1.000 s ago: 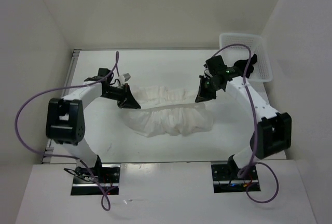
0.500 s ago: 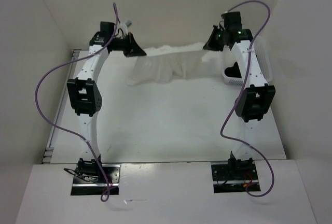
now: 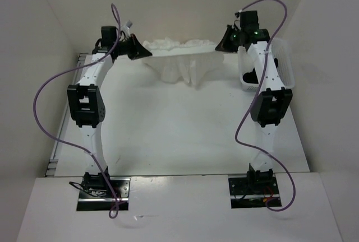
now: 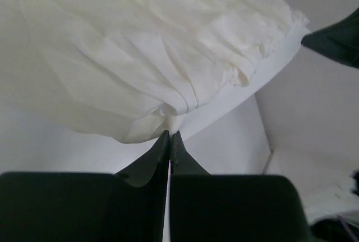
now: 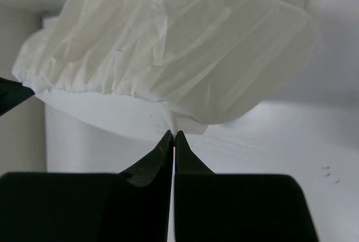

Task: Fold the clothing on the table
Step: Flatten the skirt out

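From above, the left fingers (image 3: 145, 51) and the right fingers (image 3: 220, 46) are each pinching one end of the white garment (image 3: 179, 57), holding it up as a stretched band over the far edge of the tabletop (image 3: 168, 130). Its lower part is hanging in bunched gathers toward the surface, though whether it is touching the surface is not clear. A white mesh basket (image 3: 285, 65) is sitting just beside the right arm. In the left wrist view, the left fingers (image 4: 169, 136) are pressing fully together on a small tuck of fabric at the garment's edge (image 4: 140, 46), with the cloth fanning away in pleats. In the right wrist view, the right fingers (image 5: 173, 135) are likewise closing tight on a thin nip of the hem, and the garment (image 5: 168, 46) is ballooning above them in wrinkled folds. Judging by this, the task is looking early: the garment is being raised and spread, no crease or fold is showing yet, and it is lying nowhere flat. What seems to remain is laying it out smooth on the tabletop and then bringing the edges over to make the folds.
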Controlling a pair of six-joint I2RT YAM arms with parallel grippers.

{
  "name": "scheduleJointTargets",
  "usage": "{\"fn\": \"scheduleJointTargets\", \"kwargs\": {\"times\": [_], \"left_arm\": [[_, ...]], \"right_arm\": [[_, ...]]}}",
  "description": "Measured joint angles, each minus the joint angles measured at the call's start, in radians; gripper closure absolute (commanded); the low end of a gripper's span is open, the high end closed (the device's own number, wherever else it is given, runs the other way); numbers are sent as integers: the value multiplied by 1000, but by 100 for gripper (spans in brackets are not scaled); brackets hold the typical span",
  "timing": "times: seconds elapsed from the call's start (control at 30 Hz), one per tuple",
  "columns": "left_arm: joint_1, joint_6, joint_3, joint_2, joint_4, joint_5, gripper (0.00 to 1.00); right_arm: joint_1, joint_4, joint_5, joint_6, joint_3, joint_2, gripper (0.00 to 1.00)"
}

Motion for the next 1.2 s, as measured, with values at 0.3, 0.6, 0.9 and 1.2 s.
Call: {"fn": "scheduleJointTargets", "kwargs": {"times": [0.3,0.6,0.9,1.2], "left_arm": [[-11,41,-541,-132,114,-86,100],[0,126,-595,-427,-82,-34,100],[4,55,-531,-42,-148,-32,100],[-15,19,202,145,-108,-167,100]], "right_arm": [[47,64,8,-6,-460,-55,100],[122,56,2,1,-737,-469,100],[118,27,-7,34,-647,-89,100],[111,-12,214,0,183,226,100]]}}
